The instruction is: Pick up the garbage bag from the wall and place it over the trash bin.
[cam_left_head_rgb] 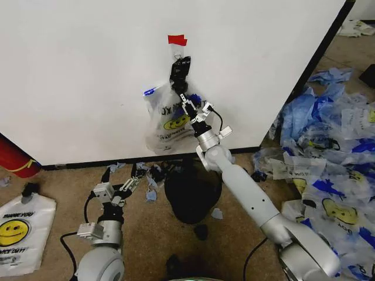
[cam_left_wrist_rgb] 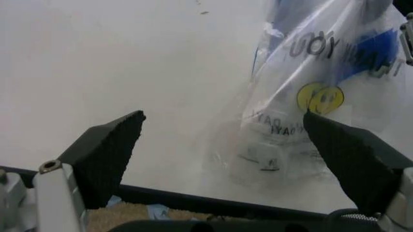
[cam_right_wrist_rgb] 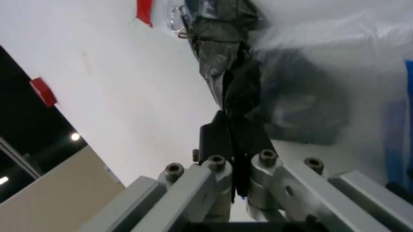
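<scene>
the garbage bag [cam_left_head_rgb: 167,120] hangs flat against the wall [cam_left_head_rgb: 88,70], its long axis running straight up and down: the bunched dark neck at the top, just under a small piece of red tape [cam_left_head_rgb: 177,40], and the wider clear body below. a yellow smiley face sits on its front, with dark lettering curved above it — in the left wrist view the bag [cam_left_wrist_rgb: 310,96] shows that print reversed through the plastic, and the letters look like "thank you", with smaller lines under the face too blurred to read.

the right gripper [cam_left_head_rgb: 188,103] is up at the bag, at its upper right side below the neck; in the right wrist view its pads [cam_right_wrist_rgb: 223,140] are pressed together on a dark twisted fold of the bag [cam_right_wrist_rgb: 232,72], holding it.

the left gripper [cam_left_head_rgb: 130,186] is well above the floor, left of the bag's lower part, its black fingers [cam_left_wrist_rgb: 106,154] spread wide with nothing between them, facing the wall and the bag's lower part.

the trash bin [cam_left_head_rgb: 192,193] stands on the brown floor right in front of the wall, directly under the bag. an opaque white bag [cam_left_head_rgb: 20,231] lies flat on the floor at the left, printed "thank you" above a smiley face — its lower line is too small to read. a heap of clear and blue bags [cam_left_head_rgb: 328,158] lies at the right.
</scene>
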